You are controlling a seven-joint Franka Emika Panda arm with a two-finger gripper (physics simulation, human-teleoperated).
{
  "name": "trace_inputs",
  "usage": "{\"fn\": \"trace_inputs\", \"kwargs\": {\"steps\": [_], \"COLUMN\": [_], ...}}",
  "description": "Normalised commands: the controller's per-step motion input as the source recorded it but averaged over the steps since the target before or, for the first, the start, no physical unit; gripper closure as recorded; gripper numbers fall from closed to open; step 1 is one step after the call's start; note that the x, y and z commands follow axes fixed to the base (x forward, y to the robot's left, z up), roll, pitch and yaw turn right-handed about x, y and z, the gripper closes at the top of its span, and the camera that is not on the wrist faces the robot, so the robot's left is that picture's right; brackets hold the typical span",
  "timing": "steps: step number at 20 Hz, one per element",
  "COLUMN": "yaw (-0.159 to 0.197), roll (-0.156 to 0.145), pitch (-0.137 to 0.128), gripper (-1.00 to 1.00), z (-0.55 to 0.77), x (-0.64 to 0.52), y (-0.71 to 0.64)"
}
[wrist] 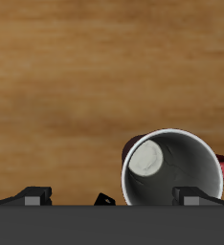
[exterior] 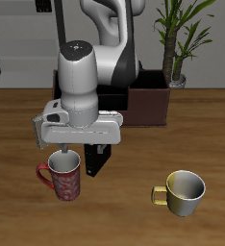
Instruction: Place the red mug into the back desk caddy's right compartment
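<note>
Wood-grain desk [exterior: 114, 216] carries all items. The back desk caddy [exterior: 148, 101], dark brown, sits toward the desk's rear behind the arm, its right compartment [exterior: 153, 96] largely in view. The hand [exterior: 64, 151] hangs off-centre above the red mug [exterior: 63, 179], one finger over the opening and the other well outside the rim, gripping nothing. The mug stands upright on the desk near the front edge, well apart from the caddy. A yellowish-cream mug [exterior: 183, 192] stands apart beside it.

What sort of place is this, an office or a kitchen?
Probably a simulated office or study desk: a wooden table with a desk caddy at the back, two mugs, red and cream, and a potted plant behind.
</note>
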Motion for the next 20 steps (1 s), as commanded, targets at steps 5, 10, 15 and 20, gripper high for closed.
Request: {"fn": "trace_inputs", "kwargs": {"steps": [5,10,15,20], "yaw": [-0.013,-0.009,-0.005,-0.012], "roll": [-0.012,-0.015,0.009,-0.009], "pitch": [0.012,0.021,0.01,0.019], "gripper": [-1.0,-1.0,-1.0,-1.0], "z": [-0.12,-0.15,-0.1,-0.16], "x": [0.04,0.04,0.01,0.06], "y": [-0.08,-0.04,0.08,-0.01]}}
